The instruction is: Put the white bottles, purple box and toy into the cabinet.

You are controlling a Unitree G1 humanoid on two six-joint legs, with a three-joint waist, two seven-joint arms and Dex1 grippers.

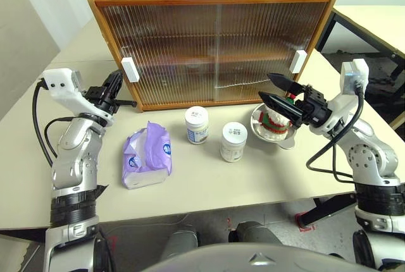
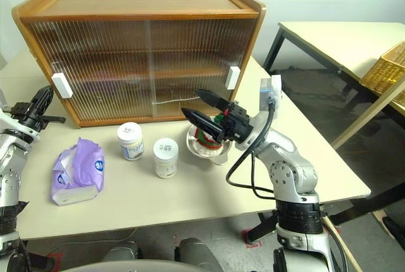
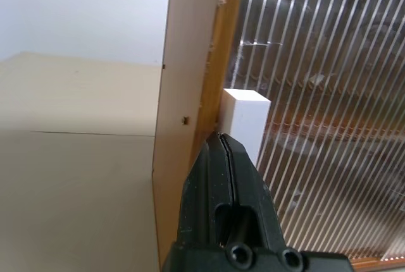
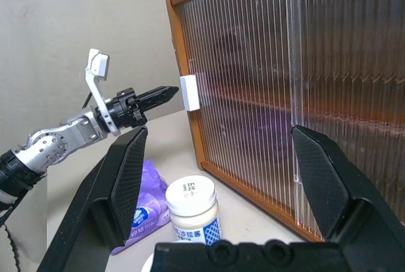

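Left end effector [image 1: 128, 102] has its fingers pressed together, empty, its tip just beside the white handle [image 1: 130, 69] at the cabinet's [image 1: 215, 44] left edge, so it looks set to slide that door rightward. On the worktop [image 1: 209, 177] wait the purple box [image 1: 147, 155], two white bottles [image 1: 197, 124] and the toy [image 1: 276, 122]. The right end effector [image 1: 273, 88] hovers over the toy, fingers spread wide, empty.

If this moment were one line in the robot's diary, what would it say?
cabinet: both doors closed | left gripper: shut, tips at left door handle | right gripper: open, over toy | bottles, purple box: on table
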